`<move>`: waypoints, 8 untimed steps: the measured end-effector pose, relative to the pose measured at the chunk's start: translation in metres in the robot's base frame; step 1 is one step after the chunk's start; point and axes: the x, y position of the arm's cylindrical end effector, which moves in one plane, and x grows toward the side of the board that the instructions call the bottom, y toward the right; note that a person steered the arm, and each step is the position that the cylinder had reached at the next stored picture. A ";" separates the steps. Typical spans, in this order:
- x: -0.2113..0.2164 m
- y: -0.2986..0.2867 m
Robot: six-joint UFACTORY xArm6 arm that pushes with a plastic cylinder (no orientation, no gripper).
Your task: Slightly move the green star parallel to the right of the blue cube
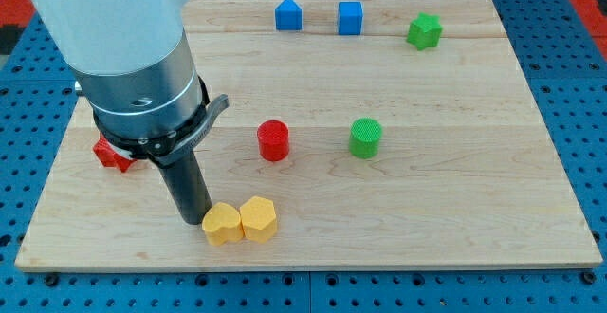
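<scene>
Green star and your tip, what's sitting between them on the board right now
In the camera view, the red cylinder and green cylinder lie near the line from my tip up to the green star; the rest is bare wood.

A red block (112, 154) sits half hidden behind the arm.

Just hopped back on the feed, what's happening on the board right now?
My tip sits at the view's bottom left, right beside the two yellow blocks, far from the job. The green star lies at the view's top, right of the blue cube and a little lower. Nothing is touching it.
</scene>
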 end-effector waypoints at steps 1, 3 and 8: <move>-0.024 0.014; -0.068 0.152; -0.114 0.278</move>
